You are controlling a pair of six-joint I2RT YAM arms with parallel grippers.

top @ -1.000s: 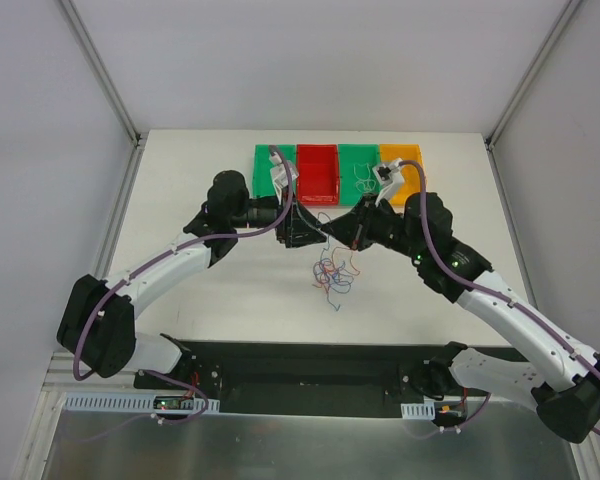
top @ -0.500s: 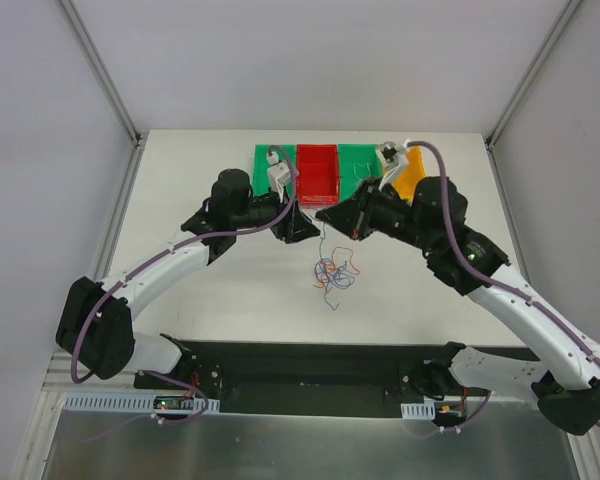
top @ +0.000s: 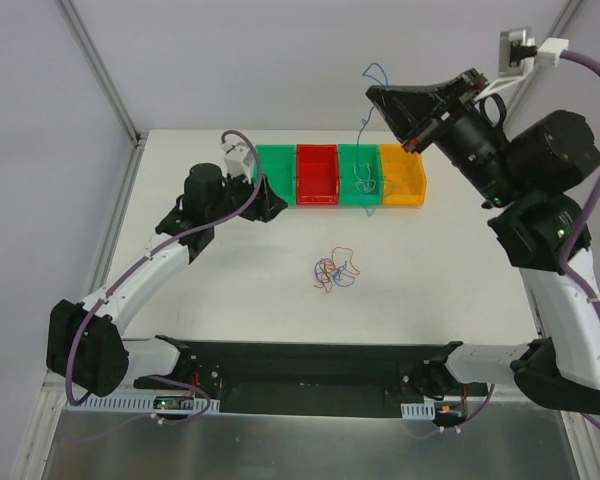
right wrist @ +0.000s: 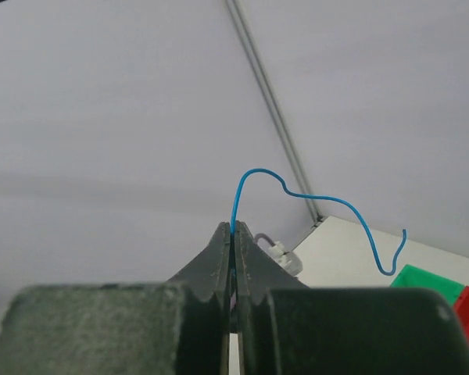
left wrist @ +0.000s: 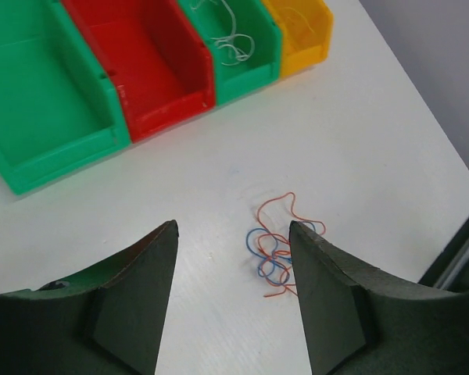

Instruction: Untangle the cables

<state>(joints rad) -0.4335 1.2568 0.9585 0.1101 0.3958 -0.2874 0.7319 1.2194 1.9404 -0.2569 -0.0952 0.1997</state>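
cables (top: 334, 272): loose tangle of orange, blue and red curls lying on the surface (top: 210, 270), on the arm-base side of the red bin (top: 317, 198), a bit to its right and well apart from it. In the left wrist view the same tangle (left wrist: 280, 250) sits below and right of the red bin (left wrist: 164, 101), with bare surface (left wrist: 359, 141) between them.

blue wire (top: 361, 135): separate from the tangle and up in the air, right of the red bin. Right tool (top: 378, 98) is clamped on it, jaws pressed together with no gap. In the right wrist view the blue wire (right wrist: 320, 199) leaves the right tool (right wrist: 231, 234) at the tip, arcs up, drops to the right and ends in a small hook. From the top view, the long end hangs down across the right green bin (top: 358, 200), next to the red bin on its right. Can't tell if it touches that bin.

left tool (top: 275, 205): low, left of the red bin, at the near edge of the left green bin (top: 277, 160). Jaws wide apart, nothing between them. In its own view the left tool (left wrist: 233, 228) frames the tangle.

Thin pale wires lie in the right green bin (left wrist: 242, 82). The yellow bin (top: 402, 198) is two places right of the red bin, at the end of the row.
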